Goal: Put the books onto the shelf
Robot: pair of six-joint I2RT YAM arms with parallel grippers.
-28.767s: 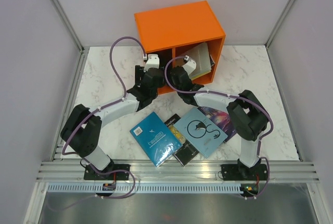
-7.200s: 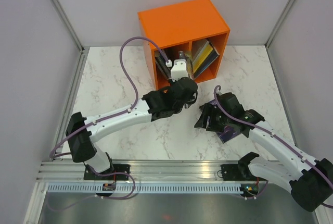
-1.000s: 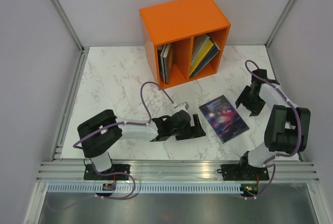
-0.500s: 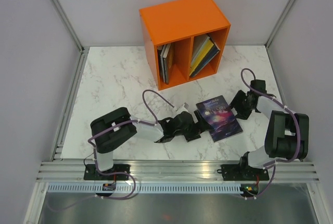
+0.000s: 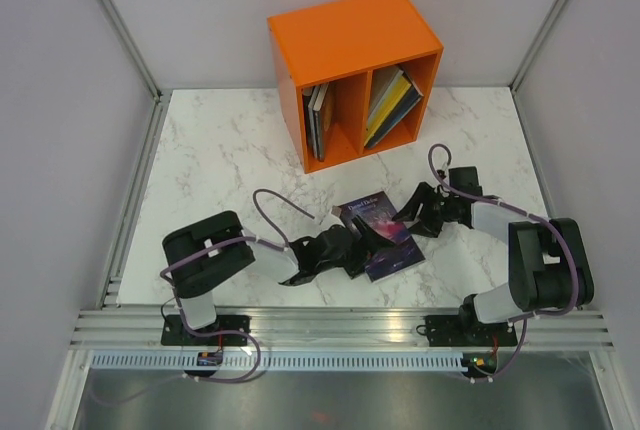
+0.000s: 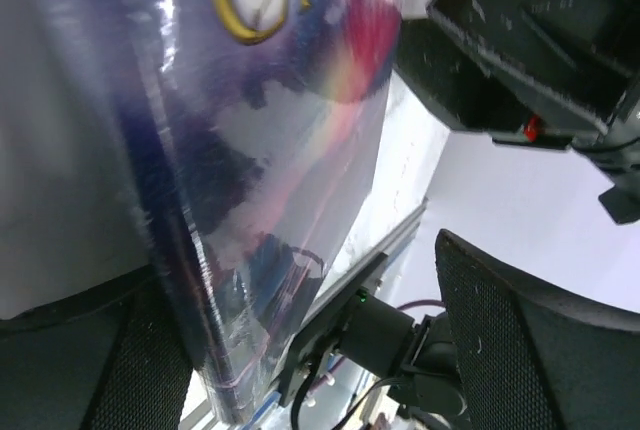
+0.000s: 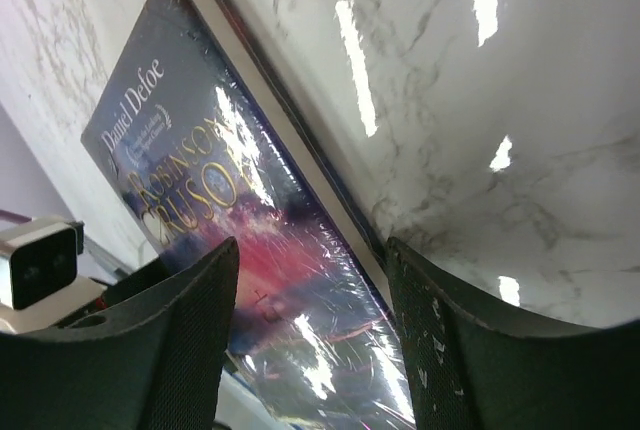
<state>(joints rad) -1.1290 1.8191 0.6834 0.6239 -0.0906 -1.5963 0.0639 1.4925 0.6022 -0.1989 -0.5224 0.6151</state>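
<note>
Shelf (image 5: 350, 35): bright orange box with two square compartments side by side, split by an upright divider. It stands at the middle of the desk's (image 5: 220, 160) far edge, with its openings facing the near edge.
Left compartment books (image 5: 318, 122): a few thin dark paperbacks on edge, close to the outer wall.
Right compartment books (image 5: 392, 102): yellow, teal and pale covers, leaning with their tops toward the outer wall.
Purple book (image 5: 380, 233): glossy galaxy cover facing up, gold title, "Daniel Defoe" legible. It is out of the shelf, near the middle of the desk's near edge.

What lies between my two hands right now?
The purple-galaxy book, with the left hand on one side and the right hand on the other. The top view shows this; both wrist views show its cover close up.
</note>
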